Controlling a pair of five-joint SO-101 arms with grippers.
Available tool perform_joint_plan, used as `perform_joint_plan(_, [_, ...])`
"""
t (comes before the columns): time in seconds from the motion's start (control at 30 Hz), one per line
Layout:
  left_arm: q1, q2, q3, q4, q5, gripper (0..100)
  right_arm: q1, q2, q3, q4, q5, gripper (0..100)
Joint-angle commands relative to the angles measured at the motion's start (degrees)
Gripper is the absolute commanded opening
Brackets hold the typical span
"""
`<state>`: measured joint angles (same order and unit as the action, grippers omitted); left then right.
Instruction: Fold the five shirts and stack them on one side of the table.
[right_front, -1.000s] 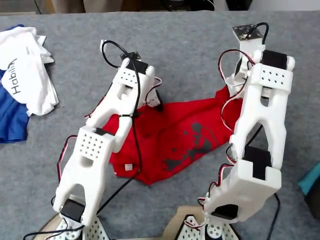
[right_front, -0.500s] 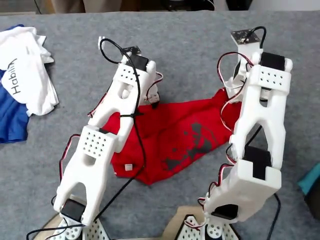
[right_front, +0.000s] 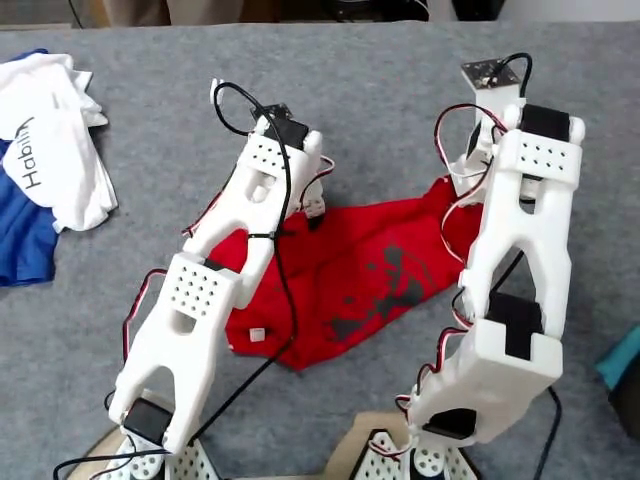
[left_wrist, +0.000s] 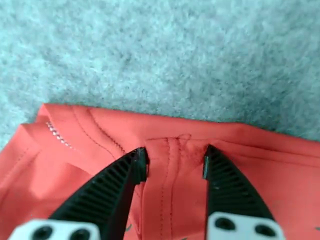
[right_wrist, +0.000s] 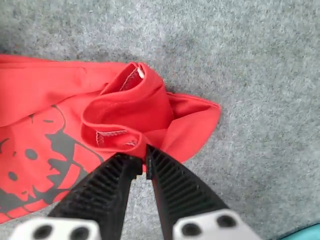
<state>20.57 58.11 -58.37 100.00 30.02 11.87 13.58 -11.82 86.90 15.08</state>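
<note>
A red shirt (right_front: 350, 270) with a black print lies crumpled in the middle of the grey table. My left gripper (right_front: 312, 207) is at its far left edge. In the left wrist view it (left_wrist: 174, 159) stands open, its fingers straddling a seam at the hem of the red shirt (left_wrist: 250, 170). My right gripper (right_front: 462, 188) is at the shirt's far right corner. In the right wrist view it (right_wrist: 145, 159) is shut, pinching a bunched fold of the red shirt (right_wrist: 130, 115). A crumpled white shirt (right_front: 50, 150) lies on a blue shirt (right_front: 20, 235) at the far left.
A teal object (right_front: 620, 365) pokes in at the right edge of the table. Bare grey felt (right_front: 380, 90) stretches beyond the red shirt and along the near edge between the arm bases.
My left arm has shifted slightly to the right over the shirt's far edge. The right arm and the shirts have hardly moved.
</note>
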Motion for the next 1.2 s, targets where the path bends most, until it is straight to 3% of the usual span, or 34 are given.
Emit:
perform_joint_plan(0.0, [0.35, -0.57, 0.18, 0.62, 0.44, 19, -0.22, -1.63, 0.04, 0.18, 0.53, 0.4])
perform_joint_plan(0.17, [0.35, -0.57, 0.18, -2.20, 0.18, 2, -0.22, -1.63, 0.04, 0.18, 0.44, 0.4])
perform_joint_plan(0.47, [0.35, -1.19, -2.11, -5.80, 0.26, 2, -0.22, -2.07, -0.40, 0.53, 0.18, 0.4])
perform_joint_plan(0.6, [0.26, -1.19, -12.92, -2.46, -0.97, 2, -0.22, -2.51, -0.92, 0.62, 0.09, 0.4])
perform_joint_plan(0.8, [0.35, -1.45, -37.71, 0.79, -10.29, 2, -0.75, -10.95, -5.76, 0.62, 0.09, 0.4])
perform_joint_plan(0.97, [0.09, -12.62, -37.10, 0.79, -18.90, 2, -0.75, -21.41, -12.26, 0.09, 0.00, 0.4])
perform_joint_plan(1.17, [-3.25, -26.68, -37.27, 0.79, -20.22, 2, -0.40, -29.85, -17.19, -0.26, -3.87, 0.4])
